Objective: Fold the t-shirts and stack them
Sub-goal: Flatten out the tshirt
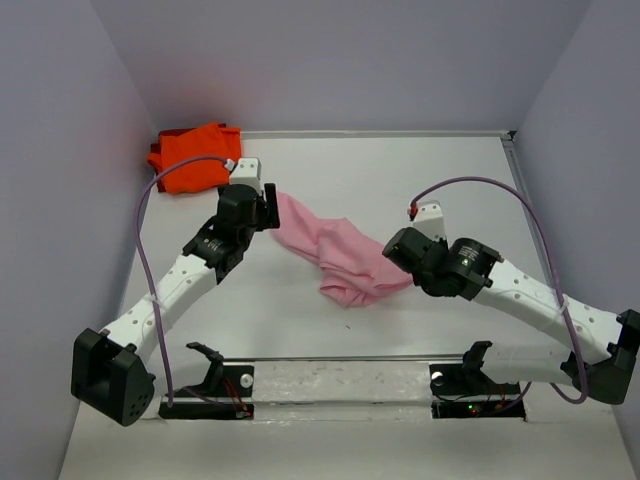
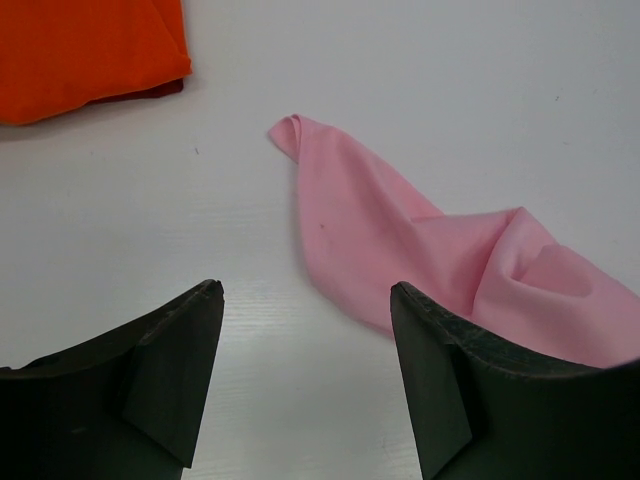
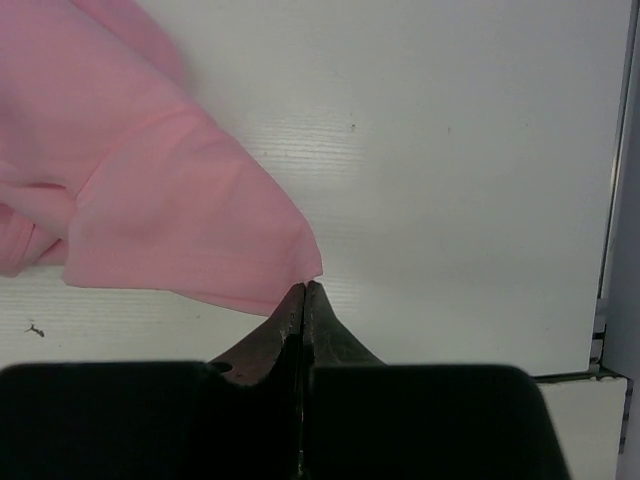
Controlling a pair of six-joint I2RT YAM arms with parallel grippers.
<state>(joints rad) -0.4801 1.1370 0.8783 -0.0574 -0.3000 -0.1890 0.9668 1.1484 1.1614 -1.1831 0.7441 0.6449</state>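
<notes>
Pink cloth: pink shirt, crumpled and unfolded, mid-table.
- Long axis: diagonal in the top view. A narrow end points far-left and a broader bunched end lies near-right.
- Hidden or unclear: neck and sleeves cannot be picked out. The left wrist view cuts the shirt off at the right edge and behind one finger. The right wrist view cuts it off at the top and left edges.

Orange cloth: orange shirt, a compact folded bundle in the table's far-left corner, well apart from the pink shirt.
- Hidden or unclear: a cable crosses it in the top view. In the left wrist view only one corner shows, cropped at the top and left.

Left gripper: jaws spread wide with nothing between them, above bare table just beside the pink shirt's narrow end. In the top view the fingers sit tucked under the wrist and are hard to make out.

Right gripper: jaws pressed together with no gap, the tips meeting a corner of the pink shirt at its near-right end. Whether cloth is nipped between them cannot be told. In the top view the arm covers the tips.
</notes>
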